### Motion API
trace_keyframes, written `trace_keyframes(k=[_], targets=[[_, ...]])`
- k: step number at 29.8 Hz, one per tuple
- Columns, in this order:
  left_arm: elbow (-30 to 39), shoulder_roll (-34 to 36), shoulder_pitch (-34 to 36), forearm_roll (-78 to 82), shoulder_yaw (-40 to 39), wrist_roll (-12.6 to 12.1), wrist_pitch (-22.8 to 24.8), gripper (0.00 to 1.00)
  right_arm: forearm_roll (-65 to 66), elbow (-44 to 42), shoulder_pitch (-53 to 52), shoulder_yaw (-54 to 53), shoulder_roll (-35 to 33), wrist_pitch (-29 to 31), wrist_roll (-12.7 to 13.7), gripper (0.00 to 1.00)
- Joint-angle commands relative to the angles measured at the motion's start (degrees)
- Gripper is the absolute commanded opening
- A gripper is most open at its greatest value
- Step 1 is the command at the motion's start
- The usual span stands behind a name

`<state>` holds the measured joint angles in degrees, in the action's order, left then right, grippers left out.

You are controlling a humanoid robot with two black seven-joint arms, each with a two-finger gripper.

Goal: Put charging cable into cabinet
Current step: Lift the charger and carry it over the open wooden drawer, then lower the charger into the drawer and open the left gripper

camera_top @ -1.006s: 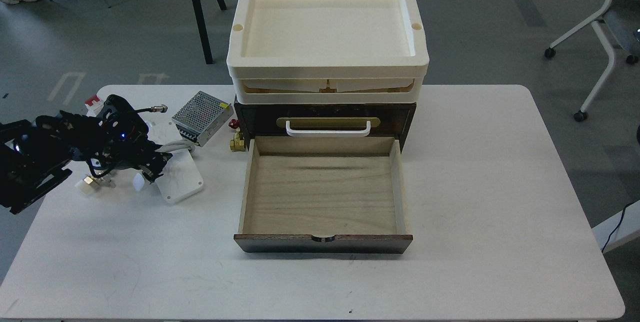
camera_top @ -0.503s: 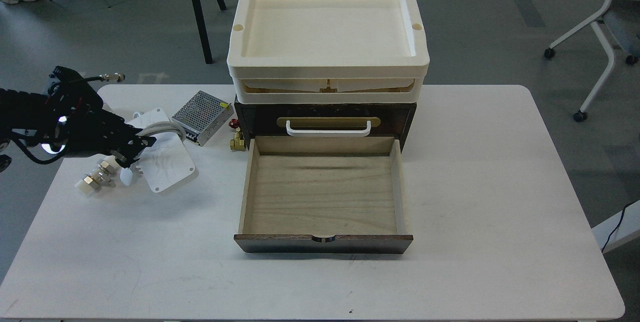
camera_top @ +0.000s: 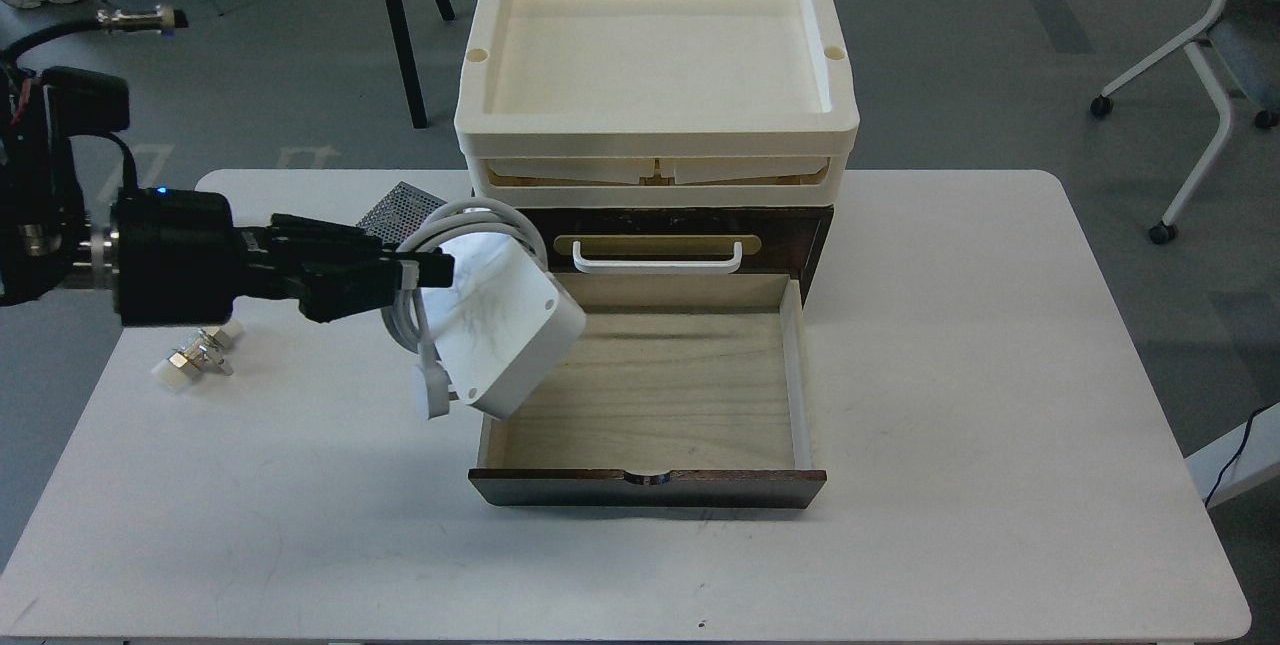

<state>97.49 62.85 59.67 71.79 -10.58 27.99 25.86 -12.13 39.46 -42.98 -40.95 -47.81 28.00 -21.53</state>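
My left gripper [camera_top: 425,270] is shut on the charging cable [camera_top: 490,315], a white coiled cable on a thick white box with dark scribble marks. It holds it tilted in the air over the left edge of the open drawer [camera_top: 650,385]. The round plug end [camera_top: 432,397] hangs down below the white box. The cabinet [camera_top: 650,235] is a dark brown chest with a white handle [camera_top: 656,259] on a brass plate; its pale-wood drawer is pulled out and empty. My right gripper is out of view.
Cream plastic trays [camera_top: 655,75] are stacked on top of the cabinet. A perforated metal power-supply box [camera_top: 398,205] lies behind my left arm. Small brass and white fittings [camera_top: 195,353] lie on the white table [camera_top: 1000,375] at the left. A chair [camera_top: 1215,55] stands at the far right.
My left gripper has lifted the charging cable off the table and carried it right, from beside the power-supply box to above the drawer's left edge. The white box now hangs tilted.
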Motion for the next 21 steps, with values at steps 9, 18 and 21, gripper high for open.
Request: trace_keyframes(k=[9,18,21], targets=[[-21.9,-25.0,-9.7,-1.2,1.0,0.0,0.2,0.00,0.1,0.0,0.0,-1.0,0.1,0.0,0.0,1.00],[-36.1,-33.2,-9.9,-0.8,2.9,0.0,-2.4,0.00,0.1,-0.1,0.0,-1.1,0.0,0.0,0.0,1.00],[-36.1,-33.8,-10.0,-0.8,2.9,0.0,-2.8,0.01,0.1,-1.0,0.1,-1.1,0.0,0.0,0.0,1.00]])
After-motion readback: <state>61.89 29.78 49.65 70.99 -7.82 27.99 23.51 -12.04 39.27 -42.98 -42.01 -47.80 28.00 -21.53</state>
